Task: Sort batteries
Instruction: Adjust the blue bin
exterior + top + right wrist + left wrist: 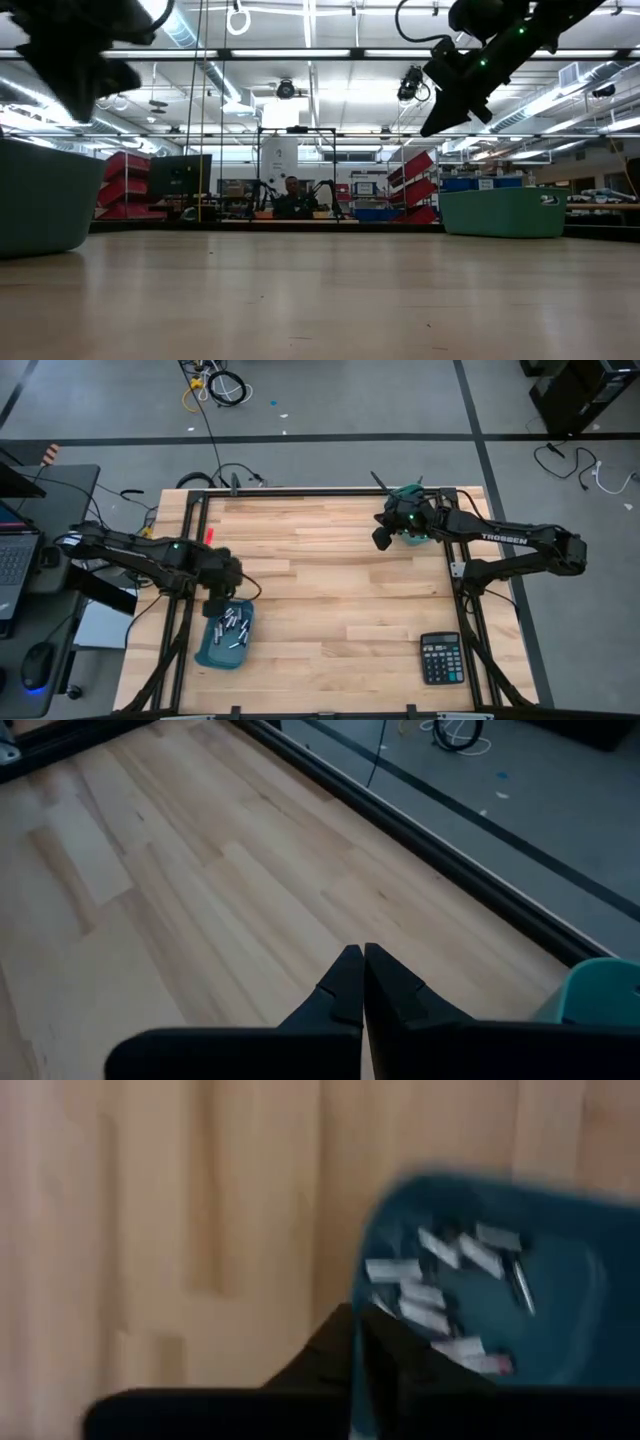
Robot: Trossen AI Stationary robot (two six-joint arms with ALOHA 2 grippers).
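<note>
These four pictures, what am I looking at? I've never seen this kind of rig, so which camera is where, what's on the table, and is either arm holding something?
Two dark robot arms work at a wooden table. One picture looks straight down, one looks level across the tabletop, and each arm carries a wrist camera.

The left gripper is at a teal bin near the table's front left, which holds the batteries, small silver and black cells. Its fingers look nearly together; I cannot tell whether they grip a battery.

The right gripper is shut and empty, raised near a second teal bin at the back right. A black calculator lies front right.
</note>
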